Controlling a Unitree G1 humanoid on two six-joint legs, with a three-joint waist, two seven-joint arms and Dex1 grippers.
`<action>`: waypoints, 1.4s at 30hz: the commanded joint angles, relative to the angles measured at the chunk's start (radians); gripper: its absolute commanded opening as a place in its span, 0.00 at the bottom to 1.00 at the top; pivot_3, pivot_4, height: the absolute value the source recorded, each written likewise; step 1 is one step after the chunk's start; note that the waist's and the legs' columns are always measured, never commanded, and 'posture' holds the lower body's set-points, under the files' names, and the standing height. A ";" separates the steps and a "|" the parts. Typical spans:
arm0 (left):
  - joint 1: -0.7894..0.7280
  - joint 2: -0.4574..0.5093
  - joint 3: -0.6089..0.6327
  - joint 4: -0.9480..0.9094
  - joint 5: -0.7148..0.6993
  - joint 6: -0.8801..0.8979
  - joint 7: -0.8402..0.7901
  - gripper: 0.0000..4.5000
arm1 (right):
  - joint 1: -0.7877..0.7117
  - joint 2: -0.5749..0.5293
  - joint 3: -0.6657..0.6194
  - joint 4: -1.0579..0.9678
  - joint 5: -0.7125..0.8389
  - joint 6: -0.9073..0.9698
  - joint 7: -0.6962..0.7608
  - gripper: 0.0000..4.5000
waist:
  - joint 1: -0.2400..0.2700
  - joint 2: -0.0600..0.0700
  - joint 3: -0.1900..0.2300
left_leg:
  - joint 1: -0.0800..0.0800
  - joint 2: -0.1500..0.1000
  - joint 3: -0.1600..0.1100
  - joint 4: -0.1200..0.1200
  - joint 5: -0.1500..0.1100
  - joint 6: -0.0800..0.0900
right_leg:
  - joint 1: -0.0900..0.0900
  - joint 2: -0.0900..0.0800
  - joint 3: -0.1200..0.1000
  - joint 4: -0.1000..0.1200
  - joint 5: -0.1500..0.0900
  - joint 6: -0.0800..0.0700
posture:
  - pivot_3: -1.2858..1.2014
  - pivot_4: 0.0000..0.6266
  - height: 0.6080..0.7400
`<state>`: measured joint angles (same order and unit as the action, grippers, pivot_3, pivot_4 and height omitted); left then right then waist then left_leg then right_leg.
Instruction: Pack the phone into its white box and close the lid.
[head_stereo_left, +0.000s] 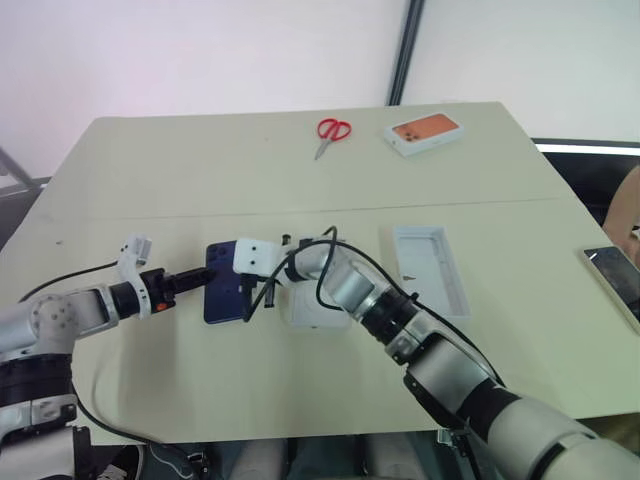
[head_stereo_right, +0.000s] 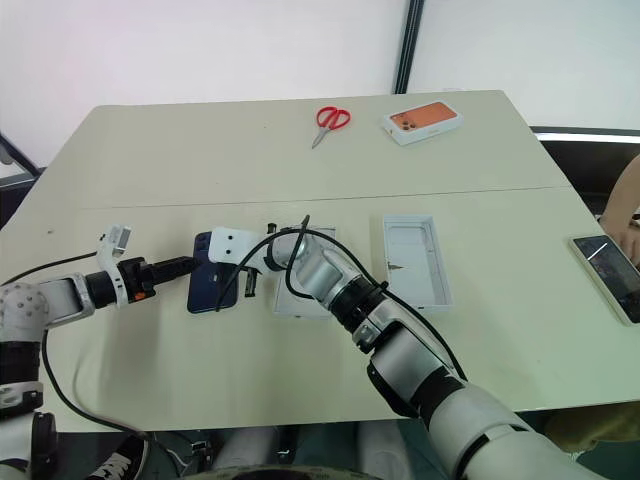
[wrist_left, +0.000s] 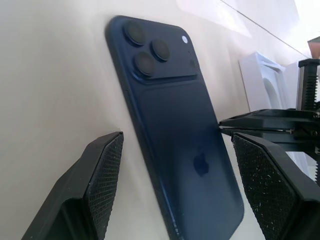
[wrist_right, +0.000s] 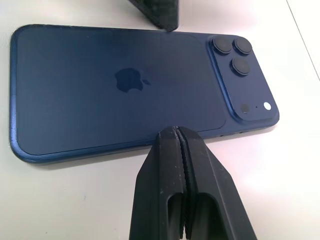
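Glossy navy glass, the phone (wrist_right: 120, 90) is lying flat on the table (head_stereo_left: 150, 170), stiff and likely slippery, best pinched across its long edges; left gripper (wrist_left: 175, 165) is straddling it wide, right gripper (wrist_right: 177, 145) is pressing closed beside it.

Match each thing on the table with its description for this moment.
Things:
1. slim dark navy-blue phone
2. red-handled scissors
3. white box printed with an orange phone
4. left end effector

Descriptions:
A. far right part of the table
B. open
C. lying back-up between both end effectors
D. far side, near the middle

Pairs: 1-C, 2-D, 3-A, 4-B
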<state>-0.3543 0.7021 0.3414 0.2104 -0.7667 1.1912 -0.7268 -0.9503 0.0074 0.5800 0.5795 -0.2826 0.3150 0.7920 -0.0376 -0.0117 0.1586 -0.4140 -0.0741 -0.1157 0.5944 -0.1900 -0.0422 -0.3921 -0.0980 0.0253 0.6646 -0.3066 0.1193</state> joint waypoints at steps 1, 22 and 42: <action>0.035 -0.030 -0.057 0.004 0.010 0.047 0.003 0.82 | -0.027 -0.028 -0.006 0.006 -0.023 -0.018 0.005 0.01 | 0.003 0.000 0.000 | 0.000 0.000 0.000 0.000 0.000 0.000 | 0.000 0.000 0.000 0.000 0.000 0.000 | 0.52 0.24 1.00; 0.021 -0.136 -0.052 -0.052 -0.012 0.130 0.070 0.82 | 0.042 0.062 0.039 -0.039 -0.031 0.010 0.042 0.01 | 0.004 0.006 -0.010 | 0.004 0.000 0.000 -0.002 -0.001 0.002 | 0.003 0.000 0.000 -0.001 0.000 0.000 | 0.52 0.24 1.00; 0.003 -0.156 0.064 -0.015 -0.035 0.168 0.110 0.29 | 0.053 0.026 0.031 -0.046 -0.052 -0.005 0.041 0.00 | -0.005 0.005 -0.010 | 0.004 0.000 0.000 -0.002 -0.003 0.001 | 0.003 0.000 0.000 -0.002 0.000 0.000 | 0.52 0.24 1.00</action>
<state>-0.3635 0.5526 0.4204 0.1966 -0.7966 1.3291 -0.6238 -0.9027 0.0252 0.6017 0.5518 -0.3320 0.3178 0.8307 -0.0424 -0.0062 0.1484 -0.4102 -0.0742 -0.1156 0.5923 -0.1927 -0.0415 -0.3896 -0.0982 0.0256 0.6631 -0.3068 0.1190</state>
